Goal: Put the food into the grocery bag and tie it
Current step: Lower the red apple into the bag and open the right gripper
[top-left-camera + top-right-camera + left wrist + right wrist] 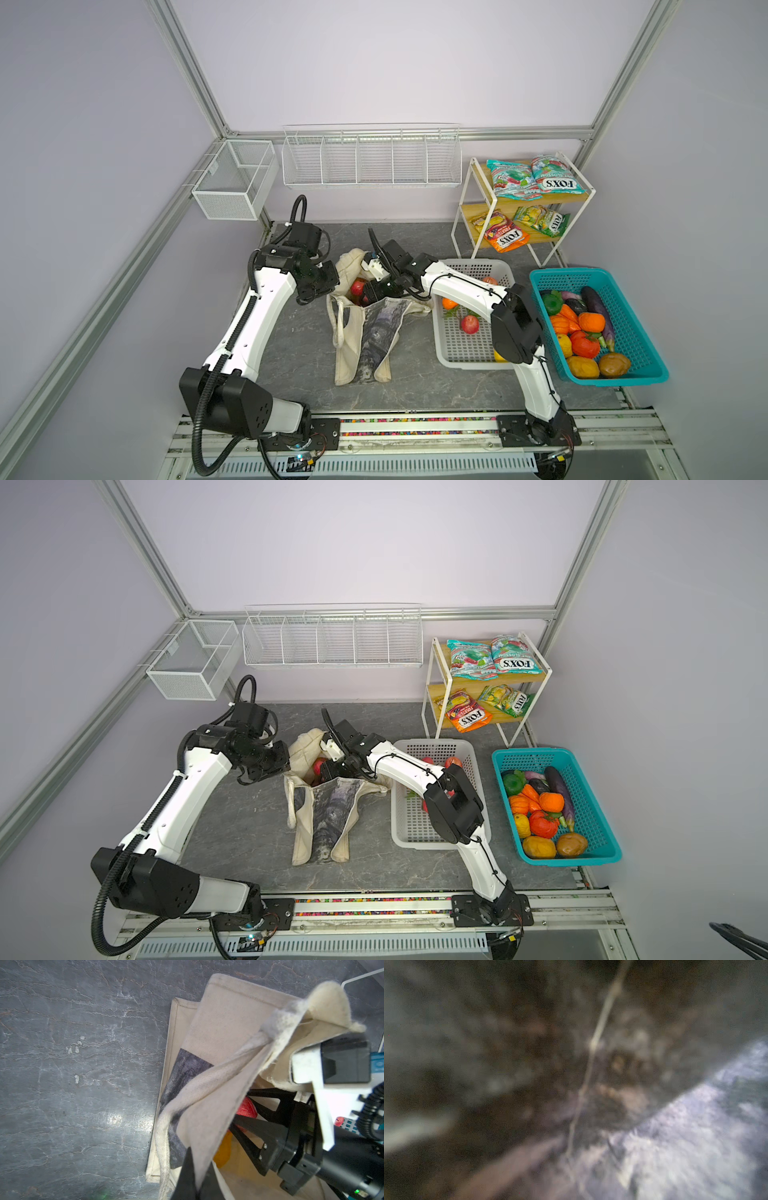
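we see the left gripper (196, 1167) clamped on the bag (353, 332) rim, mid-frame. the right gripper (368, 293) reaches into the bag mouth from the right, its fingers (259, 1126) apart around a red apple (247, 1108); whether they grip it we cannot tell.

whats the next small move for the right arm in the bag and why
Probably open the right end effector wider: it is inside the grocery bag's mouth with a red apple between its fingers, while the left end effector, shut on the bag's rim, holds it open. The apple should then drop in.
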